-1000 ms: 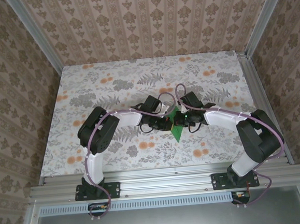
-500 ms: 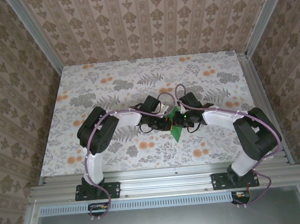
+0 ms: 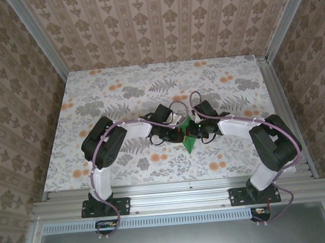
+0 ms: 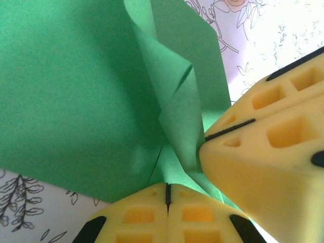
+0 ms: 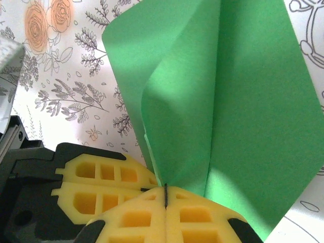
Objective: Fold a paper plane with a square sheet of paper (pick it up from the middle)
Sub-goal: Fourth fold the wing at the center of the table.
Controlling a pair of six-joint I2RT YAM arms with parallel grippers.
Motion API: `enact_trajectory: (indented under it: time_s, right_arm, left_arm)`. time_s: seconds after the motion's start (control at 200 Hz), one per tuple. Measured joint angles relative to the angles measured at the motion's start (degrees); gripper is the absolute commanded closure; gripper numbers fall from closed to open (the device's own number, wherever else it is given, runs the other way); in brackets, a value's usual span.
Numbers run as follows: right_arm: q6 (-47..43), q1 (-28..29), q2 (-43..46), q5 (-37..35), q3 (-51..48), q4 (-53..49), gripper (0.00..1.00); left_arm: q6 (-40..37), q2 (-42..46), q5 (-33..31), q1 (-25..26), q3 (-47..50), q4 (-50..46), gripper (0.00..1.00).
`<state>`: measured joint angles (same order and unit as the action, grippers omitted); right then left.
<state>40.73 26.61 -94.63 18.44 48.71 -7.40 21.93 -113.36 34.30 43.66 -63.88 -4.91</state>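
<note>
At table (image 3: pixel 93 99) centre, green paper (image 3: pixel 190 144) tip points nearward.

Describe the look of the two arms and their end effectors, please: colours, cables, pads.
The left arm and right arm have white links and black joint housings; a purple cable runs along each. The left end effector and right end effector carry yellow pads with rectangular cut-outs, on black mounts.

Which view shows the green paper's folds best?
Right wrist: the green paper is largely in frame, with its layers and creases plain. Left wrist shows a cropped, crumpled close-up; top external a small green sliver, mostly covered.
</note>
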Motion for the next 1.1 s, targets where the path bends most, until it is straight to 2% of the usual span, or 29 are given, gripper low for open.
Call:
enact_trajectory:
  time_s: [0.155,0.61,0.88,1.1]
  right_arm:
    - [0.0,-0.2,0.1,0.0,-0.5,0.1,0.98]
    - [-0.3,-0.5,0.6,0.0,-1.0,-0.2,0.98]
    - [-0.3,-0.5,0.8,0.0,-1.2,-0.5,0.98]
    - [-0.3,-0.5,0.9,0.0,-1.2,-0.5,0.98]
  left_arm:
    - [0.1,0.1,0.0,0.0,0.0,0.0,0.92]
    - [0.3,3.2,-1.0,0.0,0.0,-2.9,0.86]
    - [0.5,4.6,-4.8,0.0,-0.1,-5.4,0.87]
    - [1.9,4.0,-7.2,0.3,-0.2,-5.4,0.91]
